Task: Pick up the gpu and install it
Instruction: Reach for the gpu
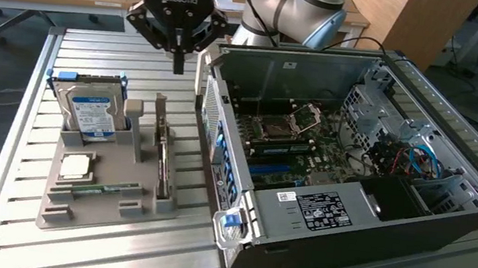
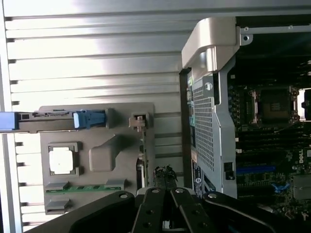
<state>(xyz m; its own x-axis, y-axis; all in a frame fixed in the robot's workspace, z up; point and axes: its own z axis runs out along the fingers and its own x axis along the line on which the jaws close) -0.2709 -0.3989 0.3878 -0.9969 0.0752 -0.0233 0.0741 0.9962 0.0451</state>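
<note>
Near the case [image 1: 375, 210], closed pincer [image 1: 178, 66], gpu [image 1: 162, 159] upright in tray [image 1: 86, 214]

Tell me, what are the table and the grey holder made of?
The table looks like bare metal, probably aluminium: it has silvery ribbed slats that shine in the light. The grey holder looks like matte plastic, maybe printed: it is a dull, even beige-grey, with blocky moulded slots and no shine.

Hard drive [image 1: 90, 114], RAM stick [image 1: 106, 190], open case [image 1: 343, 254]
</note>
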